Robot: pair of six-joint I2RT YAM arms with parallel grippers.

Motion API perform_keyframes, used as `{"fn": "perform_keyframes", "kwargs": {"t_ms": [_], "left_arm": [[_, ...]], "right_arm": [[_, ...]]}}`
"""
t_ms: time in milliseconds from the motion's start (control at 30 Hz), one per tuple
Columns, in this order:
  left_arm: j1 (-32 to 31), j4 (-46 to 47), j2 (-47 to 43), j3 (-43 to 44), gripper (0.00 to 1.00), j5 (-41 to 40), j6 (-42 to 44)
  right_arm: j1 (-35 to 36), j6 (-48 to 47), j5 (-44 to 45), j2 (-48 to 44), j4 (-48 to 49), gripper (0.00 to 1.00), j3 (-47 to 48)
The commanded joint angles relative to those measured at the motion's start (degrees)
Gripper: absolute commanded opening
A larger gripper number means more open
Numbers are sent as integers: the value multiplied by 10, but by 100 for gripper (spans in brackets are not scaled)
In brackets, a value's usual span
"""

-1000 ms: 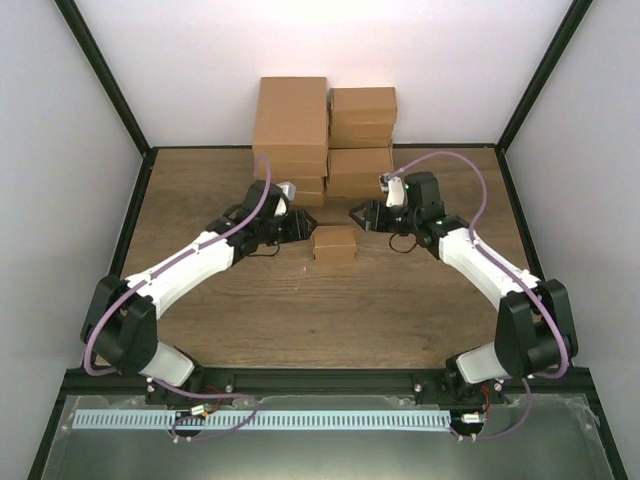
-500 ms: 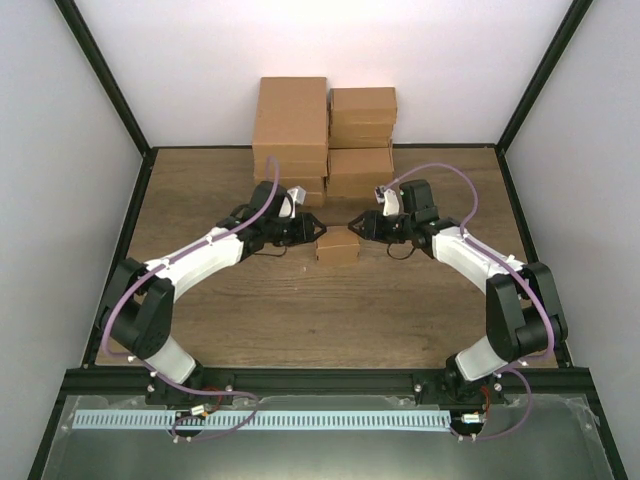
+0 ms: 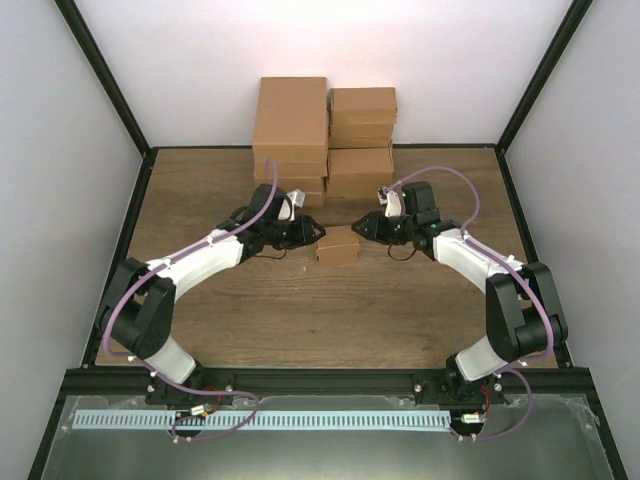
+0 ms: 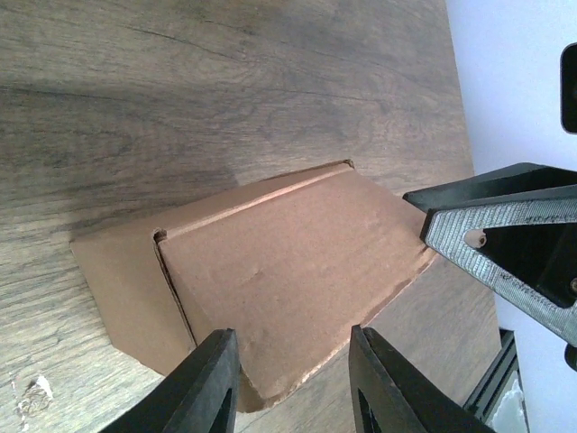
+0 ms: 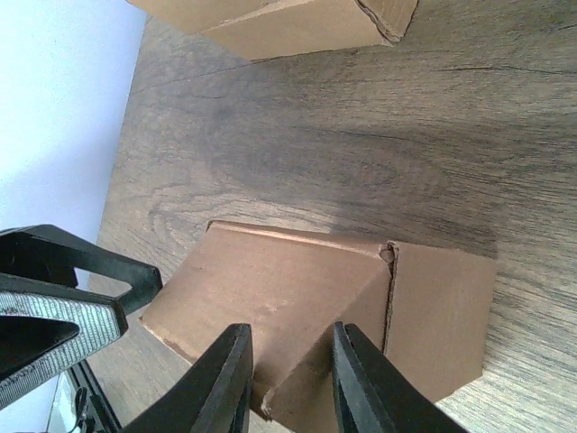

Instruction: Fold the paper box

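The paper box is a small tan box on the wooden table between both arms, its lid tilted and not flat. My left gripper reaches in from the left at the lid's edge. Its jaws stand part open, with the lid's front corner beyond the fingertips. My right gripper comes in from the right. Its jaws are narrower but apart, straddling the lid's corner without visibly pinching it. Each wrist view shows the opposite gripper: the right one, the left one.
Larger brown cartons are stacked against the back wall, a tall stack on the left and another on the right; one carton's corner shows in the right wrist view. White walls with black frame posts enclose the table.
The left gripper has moved inward and down, the right one mainly down, to the box's upper edges from either side, and both sets of jaws have narrowed. The box has shifted slightly to the right.
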Motion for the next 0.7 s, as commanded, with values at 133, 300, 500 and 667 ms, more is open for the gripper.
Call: {"fn": "perform_keyframes", "kwargs": {"t_ms": [133, 300, 500, 667], "left_arm": [[0, 22, 14, -19, 34, 18, -8], [-2, 22, 16, -22, 34, 18, -8], [-2, 17, 18, -22, 33, 14, 0], [-1, 16, 1, -24, 33, -2, 6]], "right_arm": [[-2, -1, -9, 15, 7, 24, -28], [-2, -7, -9, 19, 10, 23, -40], [-2, -18, -2, 24, 16, 24, -55], [-2, -27, -1, 16, 9, 27, -44]]}}
